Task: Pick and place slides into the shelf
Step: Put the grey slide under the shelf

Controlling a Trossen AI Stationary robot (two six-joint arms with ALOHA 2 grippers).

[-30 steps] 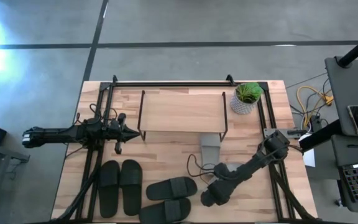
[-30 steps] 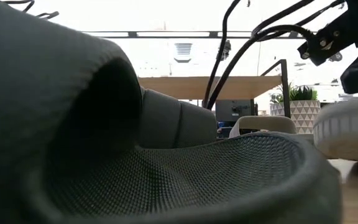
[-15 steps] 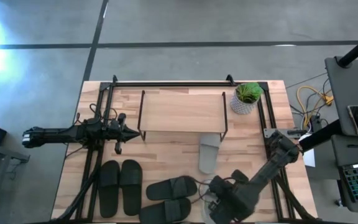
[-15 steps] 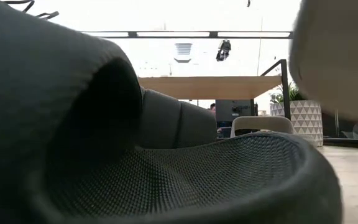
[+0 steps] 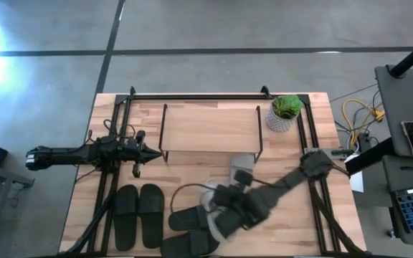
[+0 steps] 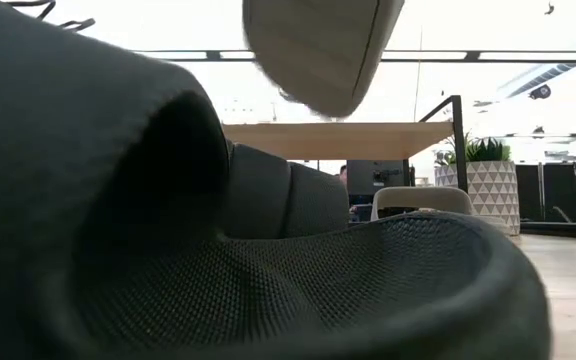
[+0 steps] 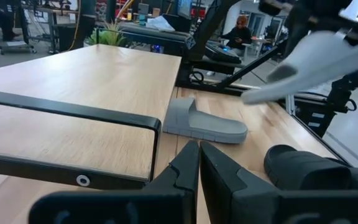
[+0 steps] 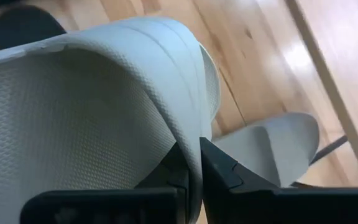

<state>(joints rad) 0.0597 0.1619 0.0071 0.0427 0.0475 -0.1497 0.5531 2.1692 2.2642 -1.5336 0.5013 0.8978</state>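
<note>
My right gripper (image 5: 217, 211) is shut on one pale grey slide (image 6: 323, 50) and holds it in the air above a dark pair of slides (image 5: 198, 216) near the table's near edge. The second pale grey slide (image 5: 242, 168) lies flat on its sole in front of the shelf (image 5: 210, 125), toe toward it. Another dark pair (image 5: 138, 215) lies side by side to the left. My left gripper (image 5: 153, 152) is shut, level, just left of the shelf's leg, touching nothing. My right gripper pinches the pale grey slide by its broad strap (image 8: 185, 134), the strap's edge running down between the two fingers (image 8: 219, 171). The slide is lifted clear of the table and tilted, as the left wrist view shows (image 7: 319, 59).
A potted plant (image 5: 285, 113) in a white patterned pot stands right of the shelf. A black metal frame (image 5: 199, 94) runs along the table's far edge and down both sides. One dark slide (image 6: 268, 280) lies right against the low camera. Bare wood (image 5: 285, 229) shows near-right.
My right gripper, shut on the pale grey slide, has swung from the near-right part of the table toward the left and risen. The slide, low by the tabletop a second ago, now hangs high over the dark pair. The left arm has kept still.
</note>
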